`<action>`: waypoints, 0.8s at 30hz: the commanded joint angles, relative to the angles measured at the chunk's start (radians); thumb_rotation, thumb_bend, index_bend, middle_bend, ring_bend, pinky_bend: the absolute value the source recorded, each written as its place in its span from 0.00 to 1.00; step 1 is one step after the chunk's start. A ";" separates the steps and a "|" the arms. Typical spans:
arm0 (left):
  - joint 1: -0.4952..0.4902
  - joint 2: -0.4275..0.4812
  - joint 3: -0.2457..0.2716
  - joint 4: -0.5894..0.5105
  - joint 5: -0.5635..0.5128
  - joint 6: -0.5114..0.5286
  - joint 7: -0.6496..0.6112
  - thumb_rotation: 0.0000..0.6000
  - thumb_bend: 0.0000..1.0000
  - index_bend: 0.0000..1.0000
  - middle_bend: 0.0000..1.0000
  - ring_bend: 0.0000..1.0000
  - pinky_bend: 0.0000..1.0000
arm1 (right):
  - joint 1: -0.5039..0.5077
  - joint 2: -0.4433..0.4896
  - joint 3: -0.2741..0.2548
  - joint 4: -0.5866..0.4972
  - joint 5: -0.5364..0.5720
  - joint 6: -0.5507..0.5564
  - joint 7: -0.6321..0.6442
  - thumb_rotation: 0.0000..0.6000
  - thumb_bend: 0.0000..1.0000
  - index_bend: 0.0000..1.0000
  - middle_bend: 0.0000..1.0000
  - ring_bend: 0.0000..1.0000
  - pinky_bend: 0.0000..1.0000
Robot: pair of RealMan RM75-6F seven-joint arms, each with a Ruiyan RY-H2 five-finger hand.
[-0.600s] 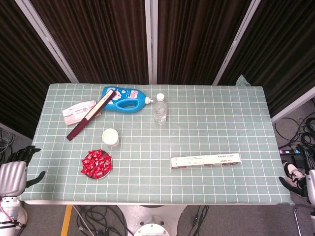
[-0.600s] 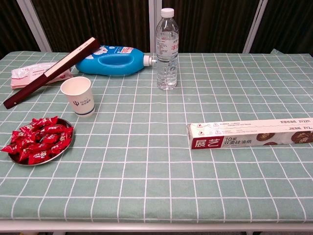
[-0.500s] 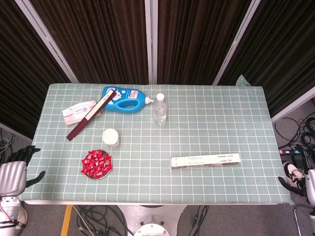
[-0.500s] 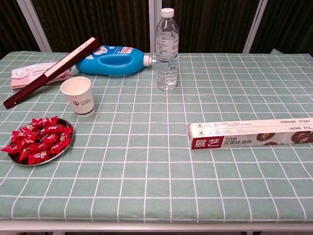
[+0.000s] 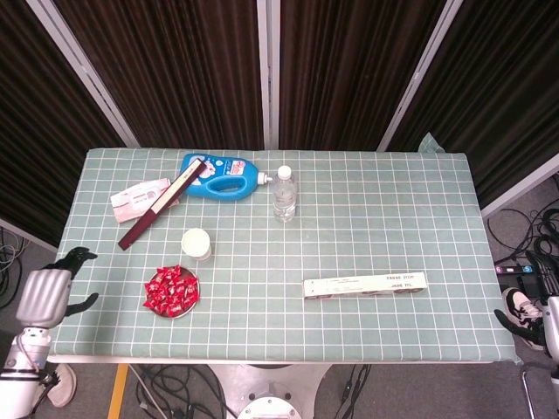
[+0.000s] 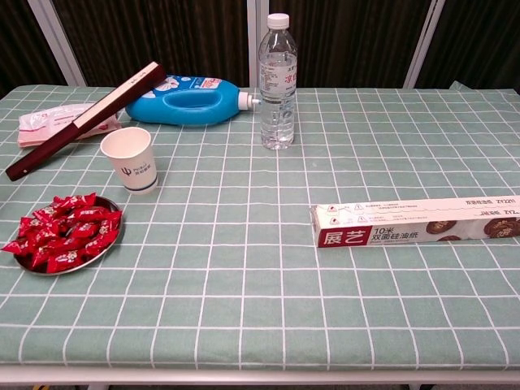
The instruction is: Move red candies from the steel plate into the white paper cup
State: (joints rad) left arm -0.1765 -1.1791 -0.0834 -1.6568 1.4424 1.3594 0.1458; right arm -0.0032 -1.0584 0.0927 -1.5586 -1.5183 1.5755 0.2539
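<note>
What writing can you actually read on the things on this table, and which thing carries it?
"展艺" and "10米 双面硅油纸": on the long white box.
Small print at the box's right end: too small to read.
White paper cup: dark logo, too blurred to read.
Water bottle label, blue detergent bottle label, pink packet: unreadable.

This looks like a robotics lab or test room, not a home. A desk (image 5: 367, 209) under a green checked cloth stands against dark pleated curtains (image 5: 192, 70) hung between pale metal frame posts (image 5: 87, 74). Loose cables (image 5: 546, 231) lie tangled on the grey floor (image 5: 515, 218), and household props are spread on the desk.
</note>
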 commanded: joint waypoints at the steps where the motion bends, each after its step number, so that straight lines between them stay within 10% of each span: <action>1: -0.060 -0.014 -0.005 0.022 0.033 -0.065 0.023 1.00 0.20 0.38 0.39 0.74 1.00 | 0.002 0.002 -0.001 0.000 0.003 -0.006 -0.001 1.00 0.08 0.01 0.10 0.00 0.19; 9: -0.184 -0.095 0.007 0.052 -0.025 -0.279 0.120 1.00 0.19 0.36 0.39 0.77 1.00 | 0.006 0.006 0.001 -0.005 0.014 -0.017 -0.005 1.00 0.07 0.00 0.10 0.00 0.19; 24: -0.241 -0.241 0.050 0.138 -0.049 -0.330 0.253 1.00 0.19 0.36 0.39 0.76 1.00 | 0.010 0.017 0.002 -0.016 0.037 -0.037 -0.018 1.00 0.06 0.00 0.10 0.00 0.19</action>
State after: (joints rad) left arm -0.4108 -1.4080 -0.0370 -1.5265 1.4001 1.0336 0.3845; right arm 0.0069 -1.0420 0.0950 -1.5748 -1.4810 1.5386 0.2360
